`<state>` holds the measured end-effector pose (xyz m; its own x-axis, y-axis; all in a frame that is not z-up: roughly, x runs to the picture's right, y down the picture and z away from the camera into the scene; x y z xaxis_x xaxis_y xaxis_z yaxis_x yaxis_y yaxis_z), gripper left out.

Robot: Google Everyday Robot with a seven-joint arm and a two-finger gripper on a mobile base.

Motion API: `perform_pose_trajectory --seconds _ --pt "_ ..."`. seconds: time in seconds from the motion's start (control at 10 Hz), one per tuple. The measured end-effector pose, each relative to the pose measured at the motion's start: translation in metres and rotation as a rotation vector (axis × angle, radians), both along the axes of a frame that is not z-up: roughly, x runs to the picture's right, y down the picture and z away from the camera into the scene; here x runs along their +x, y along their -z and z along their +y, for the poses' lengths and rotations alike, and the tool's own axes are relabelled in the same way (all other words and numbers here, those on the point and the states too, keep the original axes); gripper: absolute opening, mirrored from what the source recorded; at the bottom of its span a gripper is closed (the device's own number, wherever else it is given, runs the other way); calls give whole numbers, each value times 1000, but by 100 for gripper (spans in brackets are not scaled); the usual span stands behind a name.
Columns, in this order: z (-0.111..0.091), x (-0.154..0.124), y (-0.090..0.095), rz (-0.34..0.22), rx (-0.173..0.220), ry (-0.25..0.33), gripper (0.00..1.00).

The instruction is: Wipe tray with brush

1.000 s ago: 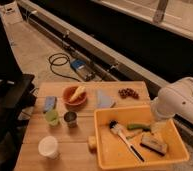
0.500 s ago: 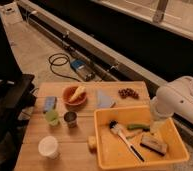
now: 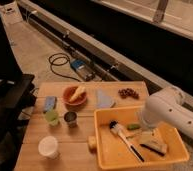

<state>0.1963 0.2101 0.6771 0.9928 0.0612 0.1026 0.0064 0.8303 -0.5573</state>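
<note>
While tool (image 3: 142, 131) hangs above tray (image 3: 109, 153) — 1 tray | 1 brush (image 3: 125, 140) inside

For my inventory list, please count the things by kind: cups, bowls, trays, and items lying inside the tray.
Cups: 3 (green cup, metal cup, white cup)
Bowls: 1 (orange bowl)
Trays: 1 (tray)
Items in the tray: 4 (brush, green item, scrubber, thin orange item)
Total: 9
The gripper is over the tray, beside the green item.

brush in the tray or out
In: the brush lies flat inside the tray, unheld; the gripper hovers over the tray's far right.
</note>
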Motion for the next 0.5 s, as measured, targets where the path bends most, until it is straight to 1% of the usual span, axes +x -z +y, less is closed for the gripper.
perform_pose_trajectory --seconds 0.1,0.2,0.3,0.5 --pt "11 -9 3 -16 -13 1 80" --pt "24 -25 8 -47 -29 11 80" --pt "27 -29 9 -54 -32 14 80" --pt "27 -28 9 -52 -32 12 80"
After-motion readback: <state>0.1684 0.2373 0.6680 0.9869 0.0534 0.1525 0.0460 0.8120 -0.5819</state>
